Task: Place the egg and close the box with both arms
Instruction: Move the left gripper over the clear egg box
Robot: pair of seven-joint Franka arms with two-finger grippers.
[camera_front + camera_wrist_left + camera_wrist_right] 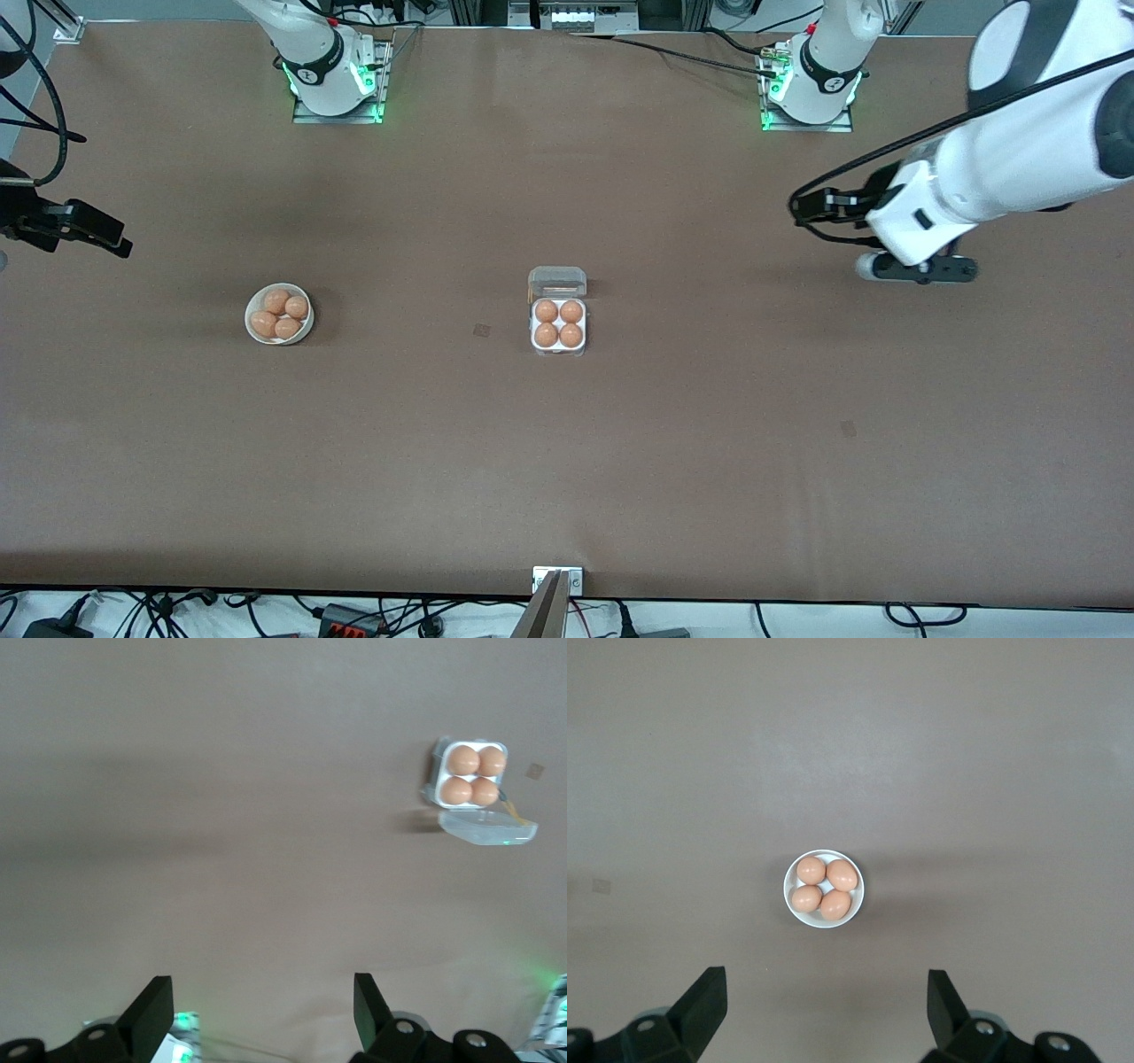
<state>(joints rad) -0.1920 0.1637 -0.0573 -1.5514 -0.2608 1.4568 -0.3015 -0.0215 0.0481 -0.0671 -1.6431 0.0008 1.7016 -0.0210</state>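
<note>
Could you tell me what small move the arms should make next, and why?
Probably bring the left gripper, open and high over bare table, toward the box to swing down its clear lid: all four cells already hold eggs, and the lid stands open. The right gripper waits open above the bowl.

Left claw point(257, 1014) — fingers spread, held high over bare surface. Right claw point(826, 1014) — fingers spread, likewise raised, pointing down.

Brown table point(567, 461). White egg carton tray point(559, 349) with clear lid point(557, 282), four tan-orange eggs point(559, 323). White bowl point(251, 330). White arms point(1019, 159), black bands; black grippers.
</note>
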